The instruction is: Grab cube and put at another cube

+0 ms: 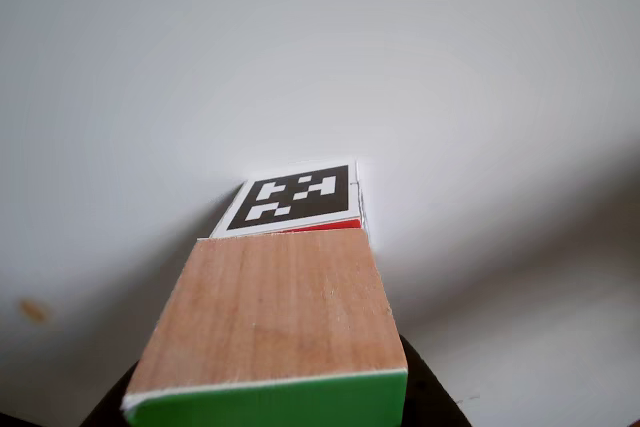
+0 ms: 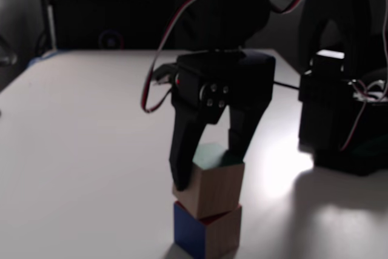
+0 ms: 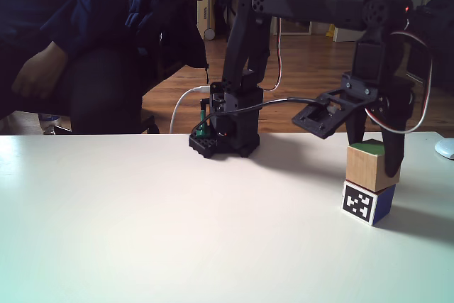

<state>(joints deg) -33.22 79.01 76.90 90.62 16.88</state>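
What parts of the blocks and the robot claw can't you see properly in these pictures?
- Marker cube, other view: the wooden cube covers its near part.
- Marker cube, a fixed view: its bottom is cut off by the picture's lower edge, and its marker faces away.
- Gripper, a fixed view: whether the fingers squeeze the wooden cube or just touch it.
- Person's hand, a fixed view: dim; the rest of the person is cut off.

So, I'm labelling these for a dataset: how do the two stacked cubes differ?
The wooden cube sits on top with its green face up, between the gripper fingers; the marker cube rests on the table beneath. The wooden cube's visible sides are plain grain; the marker cube shows a black-and-white pattern, plus blue and red faces. The top one sits slightly askew on the lower. Both look about the same size.
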